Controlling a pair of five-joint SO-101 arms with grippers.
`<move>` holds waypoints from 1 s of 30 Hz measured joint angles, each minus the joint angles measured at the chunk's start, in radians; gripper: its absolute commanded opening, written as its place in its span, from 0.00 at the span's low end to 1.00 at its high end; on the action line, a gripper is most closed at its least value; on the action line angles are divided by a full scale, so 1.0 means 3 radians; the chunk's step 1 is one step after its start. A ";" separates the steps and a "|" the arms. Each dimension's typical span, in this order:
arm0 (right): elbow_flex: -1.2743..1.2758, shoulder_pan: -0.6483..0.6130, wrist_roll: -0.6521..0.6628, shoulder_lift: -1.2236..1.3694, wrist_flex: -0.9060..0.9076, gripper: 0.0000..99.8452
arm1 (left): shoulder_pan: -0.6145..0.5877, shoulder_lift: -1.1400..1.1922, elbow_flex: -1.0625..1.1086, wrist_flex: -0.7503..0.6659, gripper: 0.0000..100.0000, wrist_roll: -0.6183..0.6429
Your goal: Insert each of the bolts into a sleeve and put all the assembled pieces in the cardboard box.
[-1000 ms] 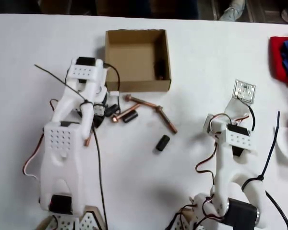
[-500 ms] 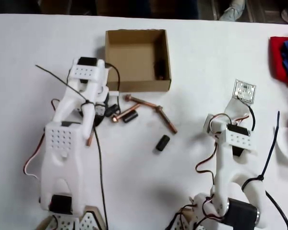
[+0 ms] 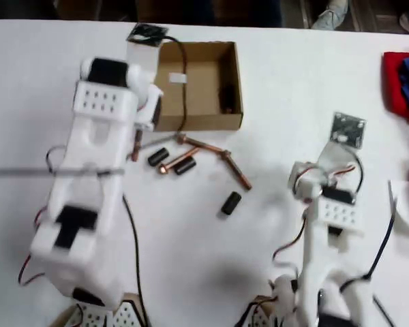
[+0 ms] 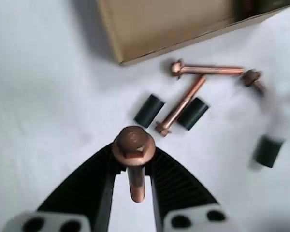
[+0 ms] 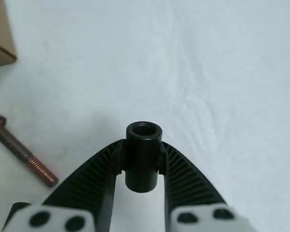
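We see the left tool [image 4: 134,162] clenched on a copper bolt [image 4: 131,143], gripping the shank just below the head, close to the near left corner of the cardboard box [image 3: 198,122]. The right tool [image 5: 142,153] grasps a black sleeve [image 5: 143,145] upright with its bore open on top, well apart from the box on its right side. On the white worktop [image 3: 279,75], just in front of the box, lie three loose bolts [image 4: 208,70] and two loose sleeves [image 4: 149,110], one bolt resting between those two sleeves. A third sleeve [image 3: 231,203] lies farther from the box, apart from the cluster. Inside the box, a dark piece [image 3: 226,95] sits against the right wall.
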 measured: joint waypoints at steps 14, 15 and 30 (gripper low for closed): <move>0.1867 -0.0982 0.0066 -0.1637 -0.1938 0.02 | 0.0593 -0.2946 0.3488 -0.3007 0.03 0.0179; 0.1882 -0.1048 0.0066 -0.1642 -0.2046 0.02 | 0.0619 -0.2951 0.3529 -0.3023 0.03 0.0179; 0.1897 -0.1759 0.0066 -0.1672 -0.2158 0.02 | 0.1151 -0.2813 0.3534 -0.3769 0.03 0.0000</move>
